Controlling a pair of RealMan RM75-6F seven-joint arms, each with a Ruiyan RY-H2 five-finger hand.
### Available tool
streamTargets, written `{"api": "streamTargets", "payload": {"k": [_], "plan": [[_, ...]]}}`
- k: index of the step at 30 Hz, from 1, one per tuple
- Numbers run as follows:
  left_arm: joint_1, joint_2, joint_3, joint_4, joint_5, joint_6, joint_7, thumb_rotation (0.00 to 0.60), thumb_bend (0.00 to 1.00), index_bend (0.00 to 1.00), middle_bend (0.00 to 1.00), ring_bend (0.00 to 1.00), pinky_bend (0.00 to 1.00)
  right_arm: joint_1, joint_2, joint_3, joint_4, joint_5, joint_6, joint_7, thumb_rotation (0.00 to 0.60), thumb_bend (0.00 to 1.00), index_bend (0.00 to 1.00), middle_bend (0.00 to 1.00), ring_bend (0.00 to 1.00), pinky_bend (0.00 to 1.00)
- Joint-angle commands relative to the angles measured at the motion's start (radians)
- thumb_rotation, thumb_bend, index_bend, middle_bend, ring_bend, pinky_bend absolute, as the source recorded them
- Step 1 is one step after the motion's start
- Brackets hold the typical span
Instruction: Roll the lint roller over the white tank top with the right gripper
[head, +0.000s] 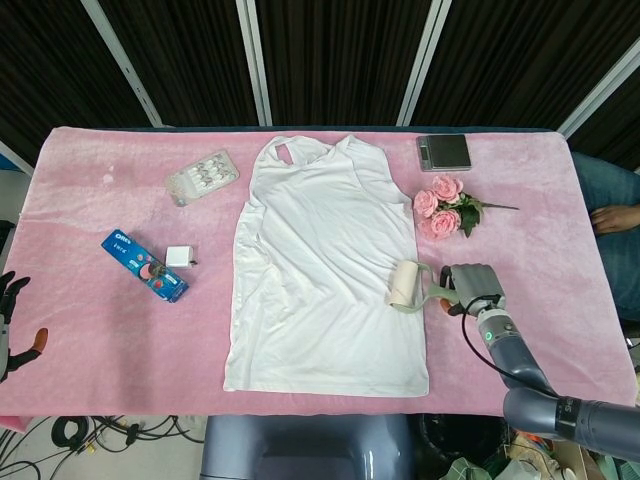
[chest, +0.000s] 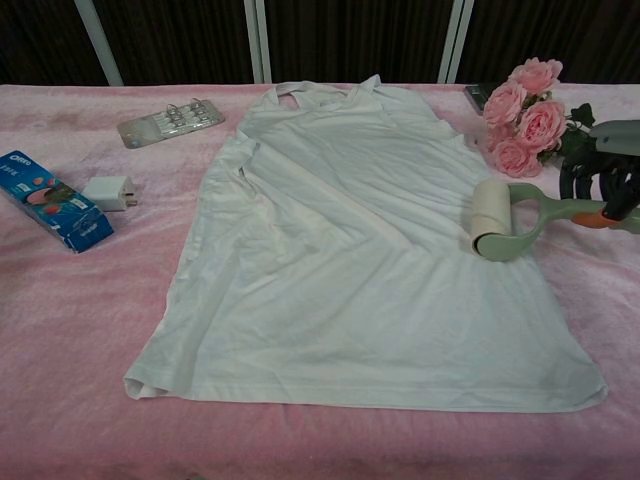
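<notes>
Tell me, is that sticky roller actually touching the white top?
Touching. In the chest view the lint roller lies with its drum on the right edge of the white tank top, no gap beneath it.

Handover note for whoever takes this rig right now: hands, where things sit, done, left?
Right robot hand: grips the lint roller by its green handle.
Left robot hand: idle at the table's left edge, holding nothing.
White tank top: lies flat on the pink cloth; roller head rests at its right edge.
Done: roller is grasped and on the fabric.
Left: probably more passes back toward the shirt's middle and left side.
</notes>
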Motion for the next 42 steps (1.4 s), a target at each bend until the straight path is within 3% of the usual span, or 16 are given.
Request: {"api": "streamTargets", "payload": {"k": [1,17,28,42], "plan": [[0.000,-0.001,0.000,0.000,0.000,0.000,0.001,0.600,0.36,0.13,0.04,0.04,0.33,-0.010,0.008,0.010,0.000,-0.011,-0.005,0.022,0.600,0.53,0.73,0.57,0.55,0.34],[0.000,-0.001,0.000,0.000,-0.002,0.000,0.002,0.600,0.36,0.13,0.04,0.04,0.33,-0.101,0.128,0.105,0.017,-0.094,-0.037,0.252,0.600,0.53,0.73,0.57,0.56,0.34],[0.003,-0.002,0.001,-0.001,0.000,0.005,0.005,0.600,0.36,0.13,0.04,0.04,0.33,-0.162,0.142,0.066,0.092,-0.167,-0.084,0.311,0.600,0.53,0.73,0.57,0.55,0.34],[0.003,-0.004,0.000,0.001,-0.002,0.006,0.010,0.600,0.36,0.13,0.04,0.04,0.33,-0.238,0.045,0.054,0.251,-0.316,-0.110,0.431,0.600,0.53,0.73,0.56,0.53,0.34]]}}
